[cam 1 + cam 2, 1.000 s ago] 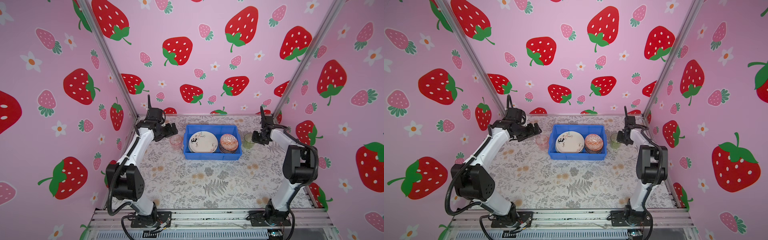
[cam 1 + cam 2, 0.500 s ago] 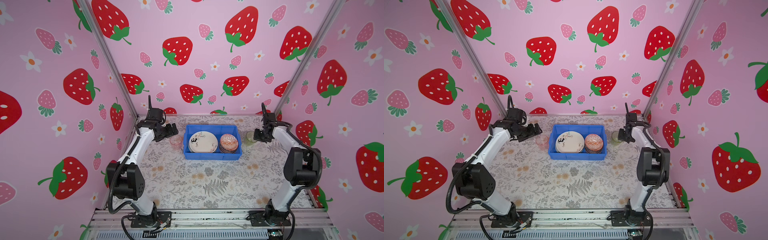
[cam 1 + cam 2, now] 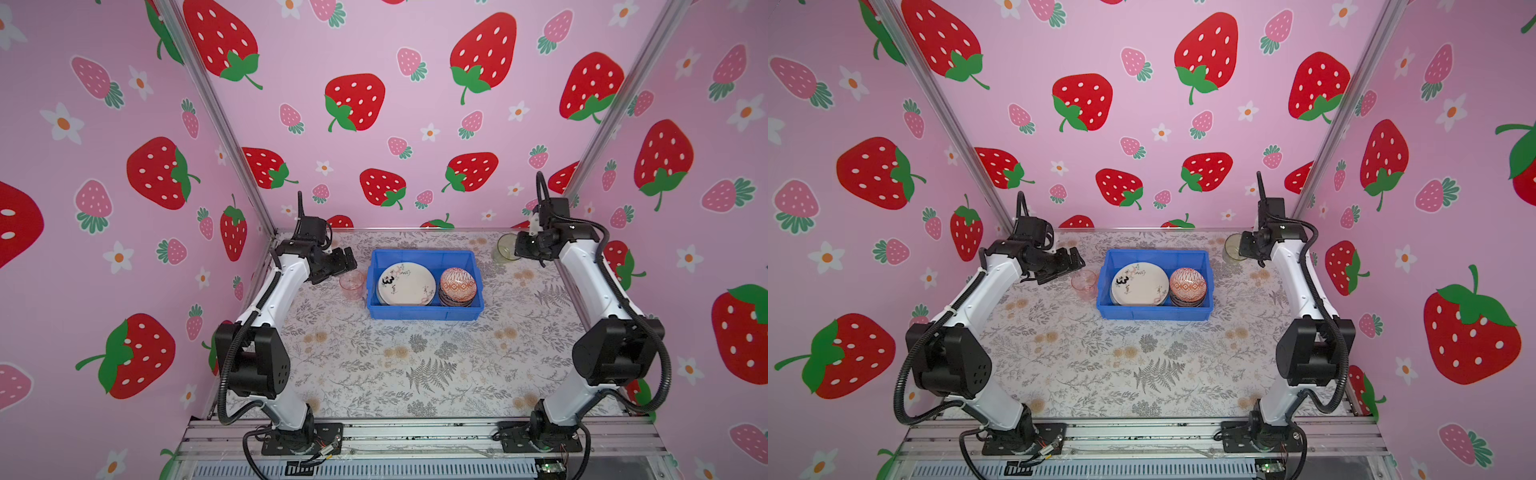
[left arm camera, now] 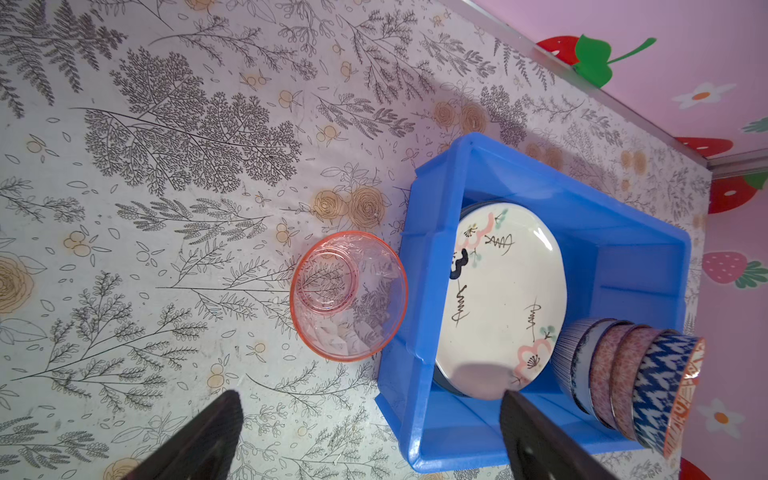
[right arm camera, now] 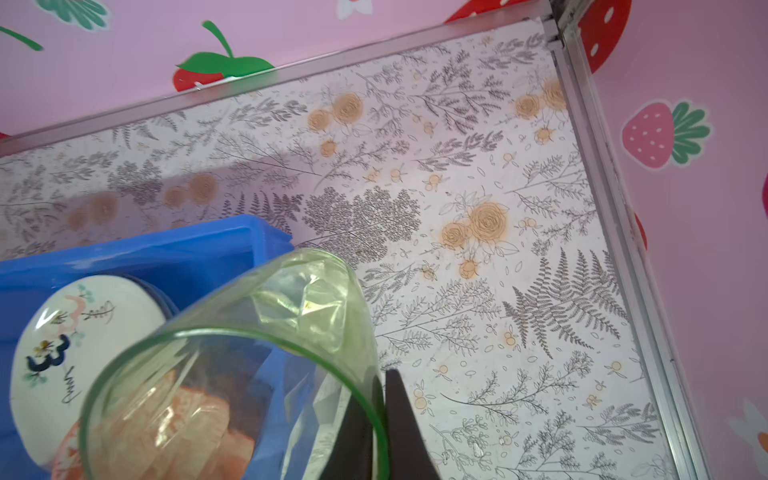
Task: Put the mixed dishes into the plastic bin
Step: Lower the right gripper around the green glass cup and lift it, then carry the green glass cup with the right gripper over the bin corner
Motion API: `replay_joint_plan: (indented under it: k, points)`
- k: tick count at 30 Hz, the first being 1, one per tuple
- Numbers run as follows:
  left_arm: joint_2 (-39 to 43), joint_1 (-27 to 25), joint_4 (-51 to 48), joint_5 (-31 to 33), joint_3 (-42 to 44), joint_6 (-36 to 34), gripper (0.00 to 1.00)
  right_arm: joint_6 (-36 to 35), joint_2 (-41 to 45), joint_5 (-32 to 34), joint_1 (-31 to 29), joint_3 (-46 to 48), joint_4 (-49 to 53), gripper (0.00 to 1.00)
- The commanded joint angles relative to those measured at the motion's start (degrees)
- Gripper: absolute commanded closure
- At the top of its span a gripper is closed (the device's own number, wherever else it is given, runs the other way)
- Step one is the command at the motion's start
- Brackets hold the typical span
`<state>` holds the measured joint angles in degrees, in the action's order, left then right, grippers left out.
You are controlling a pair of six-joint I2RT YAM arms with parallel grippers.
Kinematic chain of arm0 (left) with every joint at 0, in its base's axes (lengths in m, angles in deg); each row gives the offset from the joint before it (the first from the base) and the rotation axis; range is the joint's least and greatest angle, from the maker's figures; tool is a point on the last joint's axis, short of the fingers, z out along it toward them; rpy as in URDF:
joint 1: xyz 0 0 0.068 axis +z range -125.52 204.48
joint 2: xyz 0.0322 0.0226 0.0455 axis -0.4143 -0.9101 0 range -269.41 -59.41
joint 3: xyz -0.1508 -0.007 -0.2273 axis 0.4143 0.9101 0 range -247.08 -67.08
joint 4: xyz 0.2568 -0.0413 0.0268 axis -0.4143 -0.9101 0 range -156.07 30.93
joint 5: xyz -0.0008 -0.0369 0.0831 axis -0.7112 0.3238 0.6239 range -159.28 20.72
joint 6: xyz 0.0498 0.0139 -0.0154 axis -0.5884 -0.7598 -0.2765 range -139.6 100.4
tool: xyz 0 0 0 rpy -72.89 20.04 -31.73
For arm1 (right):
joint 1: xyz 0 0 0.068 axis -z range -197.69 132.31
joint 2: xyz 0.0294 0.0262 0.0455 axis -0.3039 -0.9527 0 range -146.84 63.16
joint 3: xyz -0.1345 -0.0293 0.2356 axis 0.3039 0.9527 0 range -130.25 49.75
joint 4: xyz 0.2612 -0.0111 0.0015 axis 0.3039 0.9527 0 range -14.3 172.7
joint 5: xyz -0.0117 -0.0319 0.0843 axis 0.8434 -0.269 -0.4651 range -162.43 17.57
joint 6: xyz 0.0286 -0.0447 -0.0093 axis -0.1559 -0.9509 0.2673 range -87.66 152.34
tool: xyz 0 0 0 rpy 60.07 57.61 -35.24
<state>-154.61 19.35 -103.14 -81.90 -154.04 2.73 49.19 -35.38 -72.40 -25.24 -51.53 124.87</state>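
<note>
Green tumbler [image 5: 320, 286]: translucent, thin-walled, empty. Judged light, stiff and smooth, so slippery, and liable to crack or squirt out under a hard pinch. The only handy hold is the rim wall, one finger inside and one outside, and that is the hold in use. Right gripper [image 5: 380, 399] is clamped on the rim, jaws nearly together with the wall between them. The tumbler hangs tilted from it, mouth toward the wrist, base away. It looks clear of the tabletop [image 5: 478, 291], though no view shows the underside. A rim pinch resists swing poorly, so a slow carry is judged wise.

Bin [image 3: 424, 314] lies below the right gripper and to its inner side, near the tumbler but apart from it. Inside are a plate [image 3: 409, 286] marked "3" on top of others and bowls [image 3: 457, 284] stacked beside it, an orange one uppermost.

Pink tumbler [image 4: 349, 295] stands upright on the tabletop just beside the bin's outer wall, below and ahead of the left gripper [image 4: 370, 411], whose jaws stand wide apart on nothing.

Against a second ago: the green tumbler and right gripper sit higher and further back in both top views. Left arm, pink tumbler and bin contents are unchanged
</note>
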Motion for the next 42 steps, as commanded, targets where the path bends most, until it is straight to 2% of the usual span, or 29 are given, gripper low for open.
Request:
replay_joint_plan:
  k: [1, 13, 42]
  points:
    - [0.02, 0.20, -1.53, 0.04, -2.25, -0.22, 0.01, 0.01, -2.07, -0.21, -3.15, -5.83, 3.74, 0.96]
    - [0.97, 0.21, -1.47, -0.30, -2.27, -0.26, 0.01, 2.92, -13.86, -0.78, -10.36, -16.56, 3.93, 0.96]
    - [1.68, 0.25, -1.54, -1.33, -2.46, -0.33, 0.01, 2.85, -21.19, -1.52, -12.05, -12.41, 2.84, 0.96]
